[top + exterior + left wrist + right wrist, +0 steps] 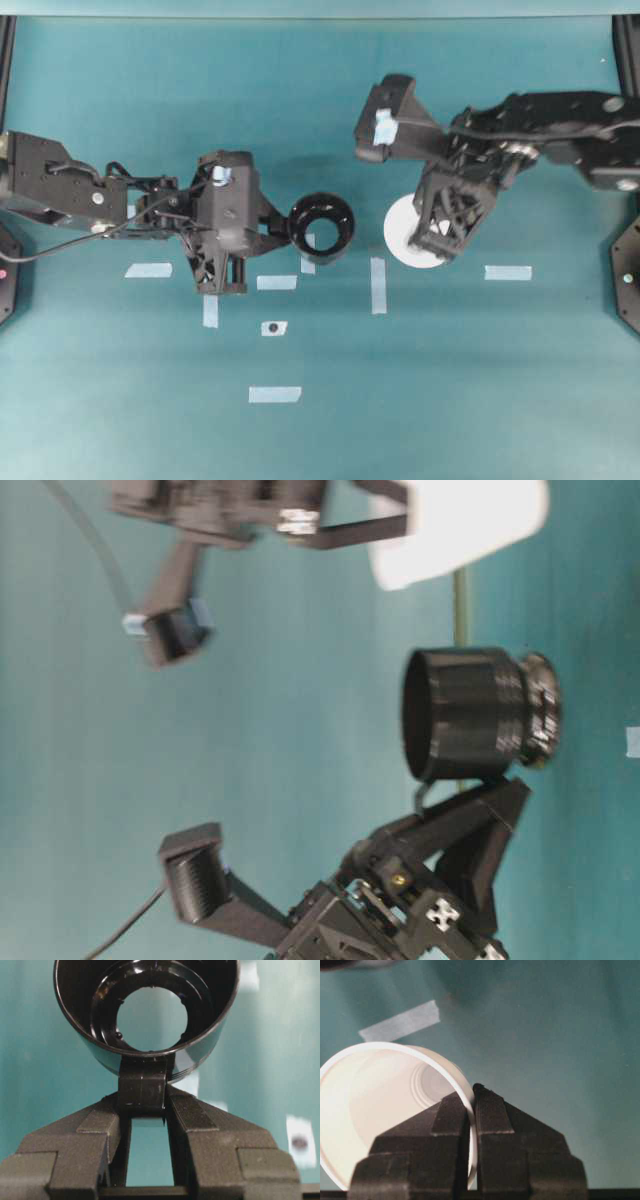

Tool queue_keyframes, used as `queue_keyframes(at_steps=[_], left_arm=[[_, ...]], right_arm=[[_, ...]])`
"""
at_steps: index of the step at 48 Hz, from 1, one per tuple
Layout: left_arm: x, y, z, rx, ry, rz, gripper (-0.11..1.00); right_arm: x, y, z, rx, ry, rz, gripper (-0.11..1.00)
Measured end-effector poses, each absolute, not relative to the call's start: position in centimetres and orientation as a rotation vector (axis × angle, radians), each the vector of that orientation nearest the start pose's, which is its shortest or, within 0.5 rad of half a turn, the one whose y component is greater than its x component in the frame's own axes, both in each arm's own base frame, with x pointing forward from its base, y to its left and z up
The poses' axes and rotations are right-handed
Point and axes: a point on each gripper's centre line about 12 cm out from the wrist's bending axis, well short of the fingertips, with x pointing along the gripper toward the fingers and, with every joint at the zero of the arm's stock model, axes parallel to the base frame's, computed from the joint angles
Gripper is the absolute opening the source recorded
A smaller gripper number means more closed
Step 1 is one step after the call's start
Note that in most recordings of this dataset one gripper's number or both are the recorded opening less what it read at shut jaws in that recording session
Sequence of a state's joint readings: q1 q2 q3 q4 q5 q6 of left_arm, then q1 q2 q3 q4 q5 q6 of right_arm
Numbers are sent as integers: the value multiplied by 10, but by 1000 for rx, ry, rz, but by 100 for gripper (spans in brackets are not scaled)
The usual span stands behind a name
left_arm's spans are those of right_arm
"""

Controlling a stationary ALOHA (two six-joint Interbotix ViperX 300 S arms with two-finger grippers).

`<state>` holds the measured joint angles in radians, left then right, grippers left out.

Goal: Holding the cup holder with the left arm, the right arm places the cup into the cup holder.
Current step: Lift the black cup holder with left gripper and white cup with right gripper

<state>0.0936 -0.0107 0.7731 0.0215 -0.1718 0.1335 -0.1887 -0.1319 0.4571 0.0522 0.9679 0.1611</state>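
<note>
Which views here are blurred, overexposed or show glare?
Table-level view: soft throughout, the cup blown out to featureless white. Left wrist view: sharp, with highlights on the glossy holder. Right wrist view: jaws soft up close. Overhead view: evenly lit, fairly sharp.

Left end effector [145, 1110] pinches a handle tab; right end effector [471, 1105] clamps a rim wall.

Black cup holder [322, 226] gripper-held by tab — white cup [405, 232] beside, rim pinched.

1 cup holder [322, 226], 1 cup [405, 235], 2 arms, roughly 8 tape strips
</note>
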Motion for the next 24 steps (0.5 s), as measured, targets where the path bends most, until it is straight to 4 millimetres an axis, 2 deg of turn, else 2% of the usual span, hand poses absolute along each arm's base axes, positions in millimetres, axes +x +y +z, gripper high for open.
queue_keyframes(at_steps=[18, 24], left_arm=[[374, 35, 160, 122, 553, 45, 26], [377, 34, 164, 126, 539, 44, 26]], right_arm=[[323, -56, 286, 301, 1152, -235, 4], [322, -56, 301, 297, 1095, -232, 4]])
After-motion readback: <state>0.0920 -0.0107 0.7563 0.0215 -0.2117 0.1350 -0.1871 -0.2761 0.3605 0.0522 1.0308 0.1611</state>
